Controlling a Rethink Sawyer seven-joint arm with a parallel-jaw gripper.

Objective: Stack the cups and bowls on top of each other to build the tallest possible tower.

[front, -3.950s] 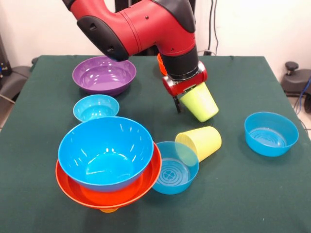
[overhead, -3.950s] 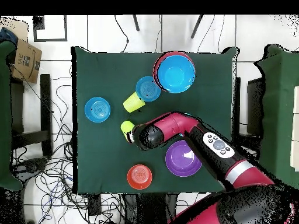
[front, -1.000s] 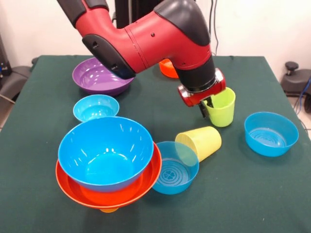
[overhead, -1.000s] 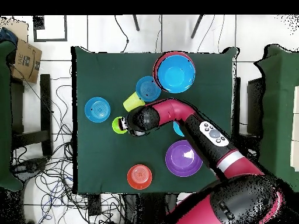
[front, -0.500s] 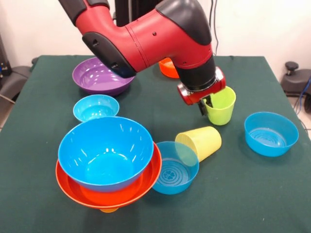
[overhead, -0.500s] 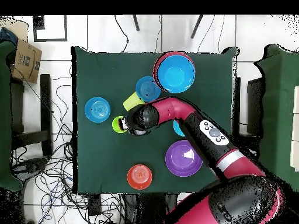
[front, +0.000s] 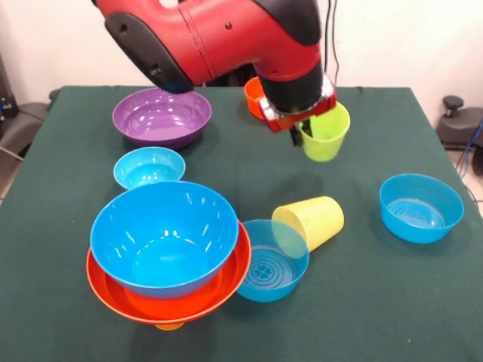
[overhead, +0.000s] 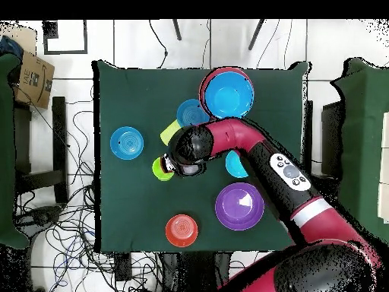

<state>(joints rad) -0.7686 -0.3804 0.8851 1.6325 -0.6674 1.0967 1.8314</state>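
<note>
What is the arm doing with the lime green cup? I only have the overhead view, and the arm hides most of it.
Observer: The lime green cup hangs upright, mouth up, clear of the table, with the gripper gripping its rim.
Operator: Is the yellow cup standing?
Observer: No, the pale yellow cup lies on its side beside a medium blue bowl.
Operator: And the tower?
Observer: The large blue bowl sits in the large orange bowl, with an orange cup just showing underneath.
</note>
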